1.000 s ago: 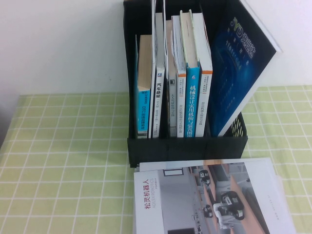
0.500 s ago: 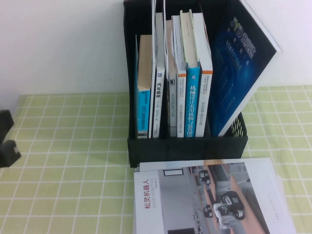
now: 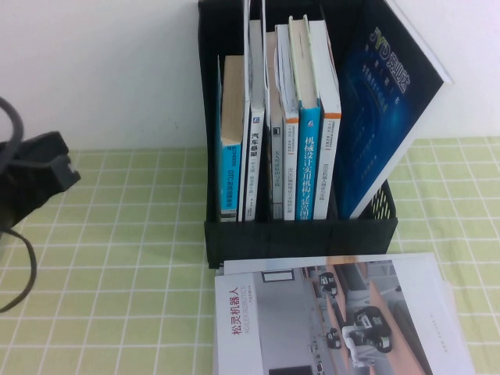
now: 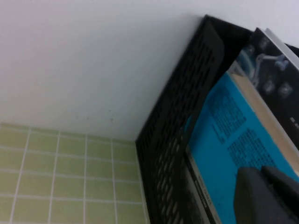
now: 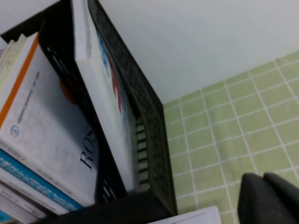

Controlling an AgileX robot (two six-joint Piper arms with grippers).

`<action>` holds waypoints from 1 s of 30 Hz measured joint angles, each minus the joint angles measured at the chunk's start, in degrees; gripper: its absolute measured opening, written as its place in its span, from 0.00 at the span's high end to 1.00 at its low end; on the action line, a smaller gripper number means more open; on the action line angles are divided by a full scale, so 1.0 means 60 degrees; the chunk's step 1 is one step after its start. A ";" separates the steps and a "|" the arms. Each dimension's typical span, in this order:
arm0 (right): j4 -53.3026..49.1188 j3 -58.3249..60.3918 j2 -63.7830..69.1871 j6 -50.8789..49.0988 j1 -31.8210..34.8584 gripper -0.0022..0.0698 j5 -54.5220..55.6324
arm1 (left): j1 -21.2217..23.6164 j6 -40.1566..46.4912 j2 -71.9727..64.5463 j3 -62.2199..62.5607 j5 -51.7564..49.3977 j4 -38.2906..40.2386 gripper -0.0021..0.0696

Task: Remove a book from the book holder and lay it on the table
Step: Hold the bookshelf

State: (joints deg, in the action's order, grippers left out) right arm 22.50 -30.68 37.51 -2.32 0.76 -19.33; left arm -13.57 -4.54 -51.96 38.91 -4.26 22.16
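The left gripper (image 3: pixel 35 176) has just swung in at nine o'clock; it's closed. One book holder (image 3: pixel 301 230) keeps the book (image 3: pixel 383 101) leaning at one o'clock, untouched. The right gripper (image 5: pixel 268 198) stays unseen from above, state unclear.

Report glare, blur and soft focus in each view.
High view: mild sheen on the book's blue cover; left pincer at the left edge is dark and featureless. Left wrist view: that pincer is a soft blur. Right wrist view: right pincer equally unfocused; book holder sharper.
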 joint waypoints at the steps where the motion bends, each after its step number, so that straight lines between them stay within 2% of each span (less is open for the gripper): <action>1: 0.0446 0.0020 0.0094 0.0480 0.0000 0.97 0.0113 | -0.0143 0.0239 -0.0082 0.0054 0.0115 -0.0091 0.97; 4: 0.2058 0.0034 0.0464 0.2168 0.0000 0.97 0.0278 | -0.0880 0.1153 -0.0526 0.0468 0.0261 -0.0598 0.97; 9: 0.5722 0.0034 0.1304 0.6587 -0.0183 0.97 0.0052 | -0.2179 0.2431 -0.1783 0.1877 -0.0094 -0.0996 0.97; 12: 0.8427 0.0034 0.1834 0.9542 -0.0199 0.96 -0.0349 | -0.2611 0.3312 -0.2716 0.3081 -0.0841 -0.1112 0.97; 16: 1.1035 0.0034 0.2384 1.2346 -0.0199 0.90 -0.0535 | -0.2763 0.4416 -0.3948 0.4846 -0.2123 -0.0860 0.97; 19: 1.2136 0.0034 0.2658 1.3826 -0.0199 0.83 -0.0535 | -0.2763 0.6045 -0.4762 0.5996 -0.3175 0.0455 0.97; 24: 1.2493 0.0034 0.3177 1.5127 -0.0199 0.77 -0.0832 | -0.2593 0.8909 -0.5837 0.7326 -0.4601 0.3441 0.97; 27: 1.2505 0.0012 0.3644 1.5362 -0.0199 0.74 -0.1327 | -0.2574 0.9558 -0.6322 0.7790 -0.4522 0.4520 0.97; 30: 1.2505 -0.0237 0.4149 1.5429 -0.0199 0.65 -0.1738 | -0.2574 1.0185 -0.6682 0.8050 -0.4410 0.5718 0.97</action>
State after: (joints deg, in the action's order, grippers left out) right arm 97.53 -32.10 62.40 90.25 -0.43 -29.75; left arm -29.01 56.57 -92.05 87.21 -30.73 56.47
